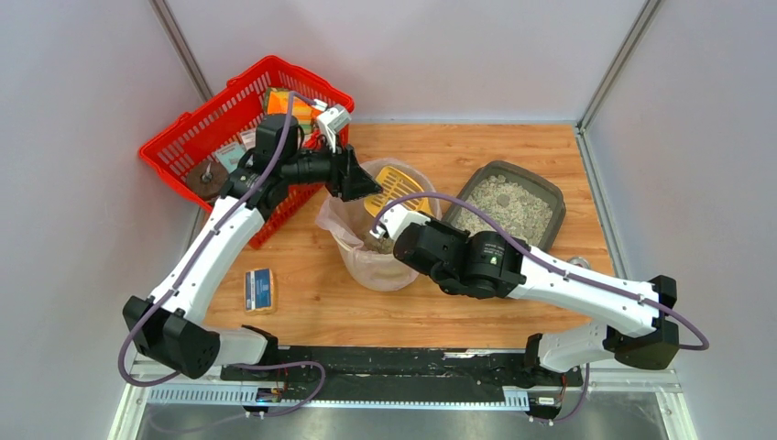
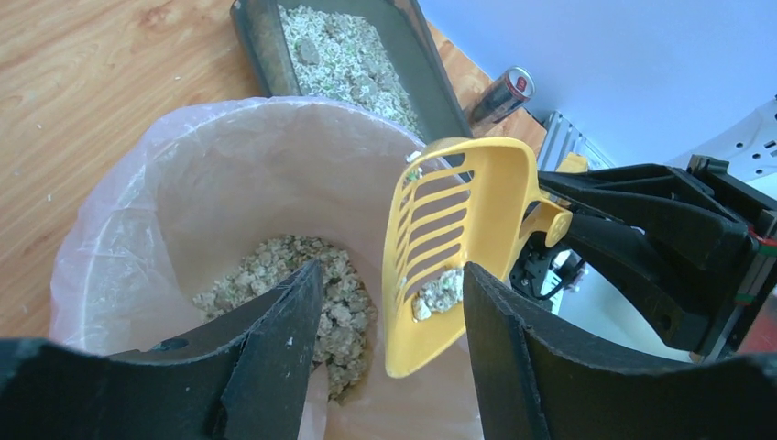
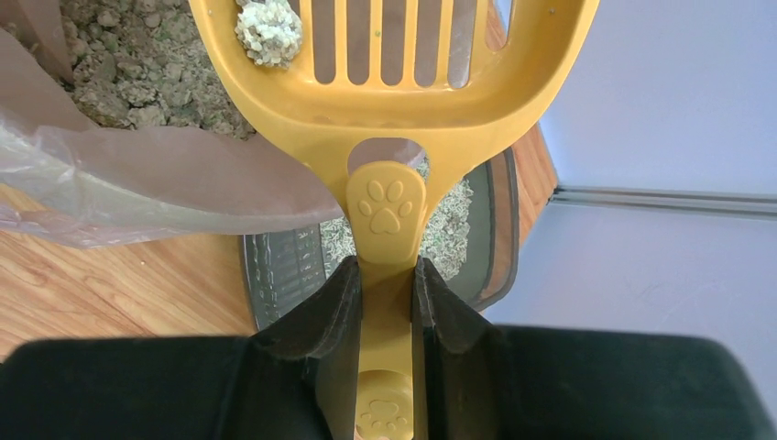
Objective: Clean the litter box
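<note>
- Right end effector (image 3: 387,268) pinches the handle of the yellow litter scoop (image 3: 385,101), jaws pressed flat on both sides. This probably keeps the blade from twisting.
- The scoop is tipped over the beige bin (image 2: 211,183) with its clear bag liner, slotted face up above the waste inside. This looks like the dumping step.
- One clump (image 2: 438,291) clings to the slats, so I judge a shake or further tilt is needed.
- Left end effector (image 2: 392,275) hangs spread at the bin's 10 o'clock rim, holding nothing. It may be there to steady the liner.
- The litter box (image 1: 550,194) sits on the counter at the bin's 2 o'clock, just beside it, which keeps each carry short. It holds pale litter.
</note>
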You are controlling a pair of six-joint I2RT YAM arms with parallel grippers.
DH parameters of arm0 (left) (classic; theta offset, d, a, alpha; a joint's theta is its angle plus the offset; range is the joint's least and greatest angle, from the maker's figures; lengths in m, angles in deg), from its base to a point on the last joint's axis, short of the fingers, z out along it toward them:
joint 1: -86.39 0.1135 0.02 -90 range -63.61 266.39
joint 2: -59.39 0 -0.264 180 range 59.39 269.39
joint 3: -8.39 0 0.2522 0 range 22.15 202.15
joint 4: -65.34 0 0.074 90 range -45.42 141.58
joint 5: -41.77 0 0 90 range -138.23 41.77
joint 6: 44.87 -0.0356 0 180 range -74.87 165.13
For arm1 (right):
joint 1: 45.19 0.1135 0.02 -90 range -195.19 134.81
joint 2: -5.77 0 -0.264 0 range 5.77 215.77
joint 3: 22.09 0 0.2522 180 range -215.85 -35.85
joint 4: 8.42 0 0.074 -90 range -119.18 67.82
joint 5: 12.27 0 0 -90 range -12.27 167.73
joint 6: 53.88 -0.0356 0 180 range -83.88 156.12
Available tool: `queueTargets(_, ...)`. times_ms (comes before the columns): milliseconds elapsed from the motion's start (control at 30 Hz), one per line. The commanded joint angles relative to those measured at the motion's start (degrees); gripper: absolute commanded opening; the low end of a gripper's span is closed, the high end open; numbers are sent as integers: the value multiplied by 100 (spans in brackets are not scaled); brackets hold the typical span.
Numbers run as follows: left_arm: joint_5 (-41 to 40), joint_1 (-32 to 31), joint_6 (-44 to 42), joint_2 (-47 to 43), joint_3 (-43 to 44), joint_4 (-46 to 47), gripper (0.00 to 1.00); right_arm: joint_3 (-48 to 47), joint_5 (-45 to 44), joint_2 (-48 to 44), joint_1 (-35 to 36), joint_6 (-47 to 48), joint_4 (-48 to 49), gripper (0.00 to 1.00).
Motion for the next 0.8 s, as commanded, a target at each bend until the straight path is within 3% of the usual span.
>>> queueTargets(0,195,-52,127,93,-12,323,63,7,101,-137,-26,186,405,0)
queueTargets(167,291,-87,250,164,-82,481,55,122,119,-189,-26,257,511,0)
queueTargets(233,353,-105,329,181,-126,604,47,139,163,-198,-26,257,520,1)
queueTargets(367,449,-114,496,172,-276,938,17,148,224,-286,-26,187,572,6)
queueTargets(400,467,-105,531,181,-320,1043,4,166,242,-312,-26,178,581,9)
queueTargets(433,485,-114,540,164,-346,1088,0,174,320,-330,-52,152,581,10)
queueTargets(767,853,-105,681,146,-601,1677,0,342,866,-356,-360,11,686,29)
